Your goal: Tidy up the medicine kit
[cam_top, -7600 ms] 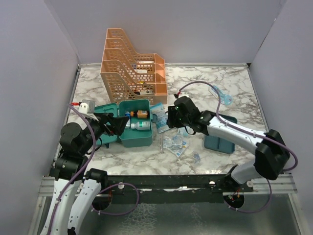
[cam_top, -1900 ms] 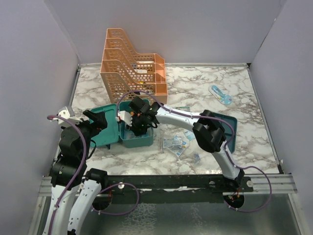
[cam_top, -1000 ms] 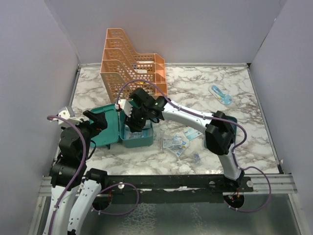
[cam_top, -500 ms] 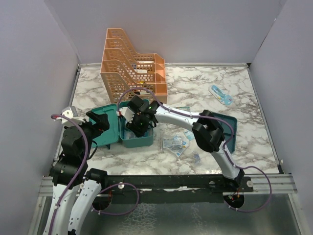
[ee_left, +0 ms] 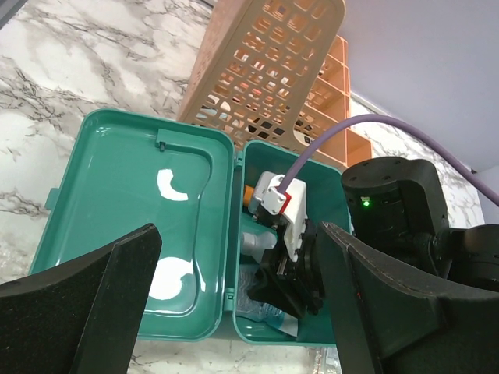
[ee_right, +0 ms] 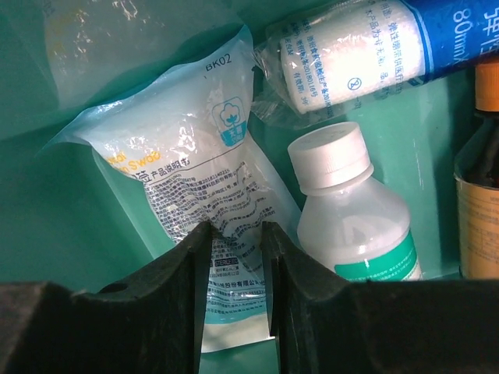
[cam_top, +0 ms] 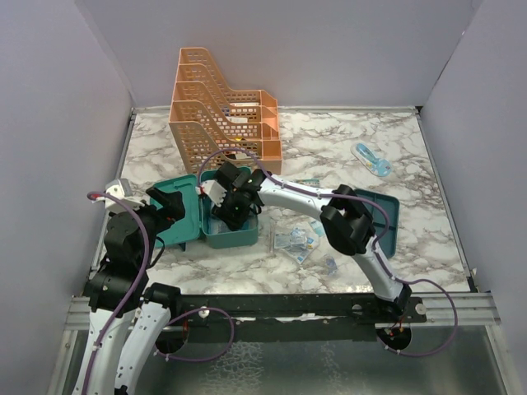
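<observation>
The teal medicine kit (cam_top: 235, 239) lies open, its lid (ee_left: 140, 202) flat to the left. Inside are a white-capped bottle (ee_right: 351, 210), a gauze roll (ee_right: 343, 54) and a brown bottle (ee_right: 479, 187). My right gripper (cam_top: 230, 211) reaches down into the box (ee_right: 62, 234). It (ee_right: 234, 241) is letting go of a cotton swab packet (ee_right: 187, 164), which bunches between the fingers and rests on the box floor. My left gripper (ee_left: 238, 312) hovers wide open and empty above the lid (cam_top: 170, 211). The teal divided tray (cam_top: 387, 216) lies at the right, partly behind my right arm.
The orange perforated file rack (cam_top: 222, 107) stands just behind the kit. Several loose small packets (cam_top: 295, 240) and a thin metal tool (cam_top: 271, 239) lie on the marble to the right of the kit. A blue-and-white item (cam_top: 372, 159) lies at the far right.
My right gripper carried the packet from the table into the box, rose a second ago, and has sunk back inside. My left gripper has pulled back a little.
</observation>
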Robot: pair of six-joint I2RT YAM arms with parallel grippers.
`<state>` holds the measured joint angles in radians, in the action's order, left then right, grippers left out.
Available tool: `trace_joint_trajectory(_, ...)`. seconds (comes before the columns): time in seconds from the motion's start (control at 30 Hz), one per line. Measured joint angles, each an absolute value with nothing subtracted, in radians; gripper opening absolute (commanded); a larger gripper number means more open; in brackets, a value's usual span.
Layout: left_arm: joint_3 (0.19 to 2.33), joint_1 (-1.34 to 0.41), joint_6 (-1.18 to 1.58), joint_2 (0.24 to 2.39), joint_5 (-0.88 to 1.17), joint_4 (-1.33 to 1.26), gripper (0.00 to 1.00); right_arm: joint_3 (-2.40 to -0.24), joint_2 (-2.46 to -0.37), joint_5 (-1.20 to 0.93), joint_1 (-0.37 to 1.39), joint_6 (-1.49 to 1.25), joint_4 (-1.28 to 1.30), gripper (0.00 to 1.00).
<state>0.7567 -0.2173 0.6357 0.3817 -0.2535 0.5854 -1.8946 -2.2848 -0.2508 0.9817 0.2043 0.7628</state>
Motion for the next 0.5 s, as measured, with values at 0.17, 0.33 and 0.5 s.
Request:
trace_joint_trajectory(0.17, 0.756, -0.217, 0.603, 0.387, -0.191, 0.566, 0.87, -1.838, -2.225, -0.254, 0.982, 0.122, 0.713, 0.42)
trace_joint_trajectory(0.33, 0.755, -0.217, 0.521, 0.417, -0.021, 0.501, 0.88, -1.758, -2.056, -0.225, 0.982, -0.029, 0.58, 0.42)
trace_joint_trajectory(0.5, 0.755, -0.218, 0.461, 0.442, 0.122, 0.459, 0.88, -1.671, -1.865, -0.12, 0.981, -0.181, 0.423, 0.42)
